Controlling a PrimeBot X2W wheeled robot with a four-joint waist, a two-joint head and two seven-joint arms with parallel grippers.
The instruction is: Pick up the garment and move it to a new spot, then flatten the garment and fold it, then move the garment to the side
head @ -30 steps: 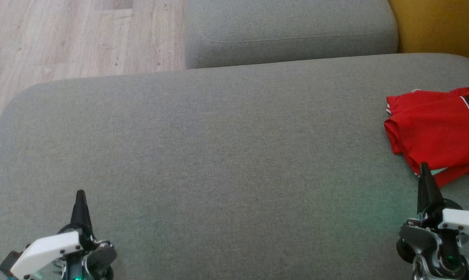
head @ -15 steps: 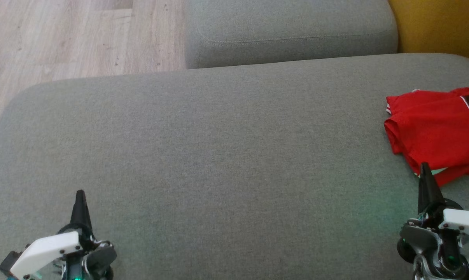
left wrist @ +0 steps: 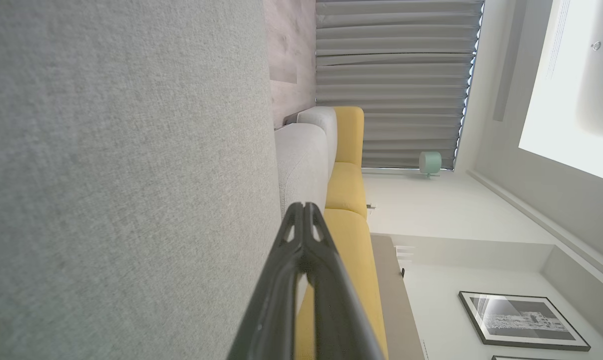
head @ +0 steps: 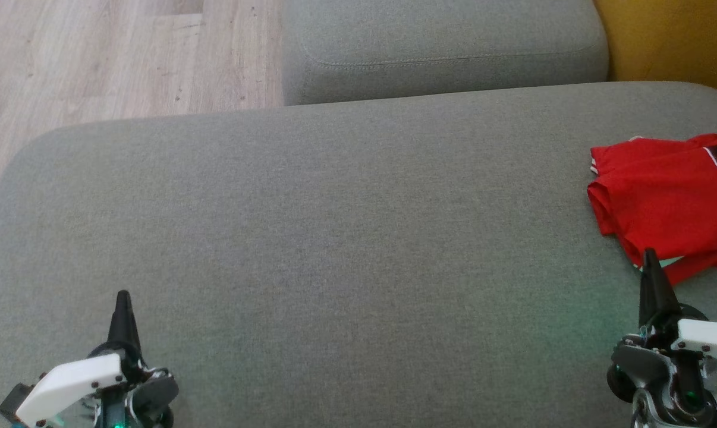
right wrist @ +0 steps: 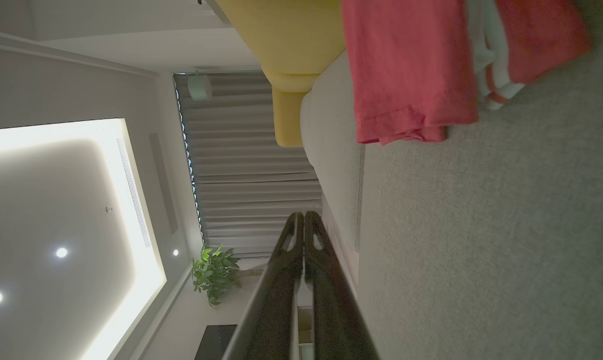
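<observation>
The red garment [head: 662,196] lies folded on the grey cushion [head: 335,238] at the right edge of the head view. Its long axis runs across the frame and is cut off there, with dark lettering toward that edge. The right wrist view picks out its stitched hem and white striped trim. The right gripper [head: 650,257], fingers pressed together, sits just below it. The left gripper [head: 122,295], likewise closed tight, is at lower left, well apart.
</observation>
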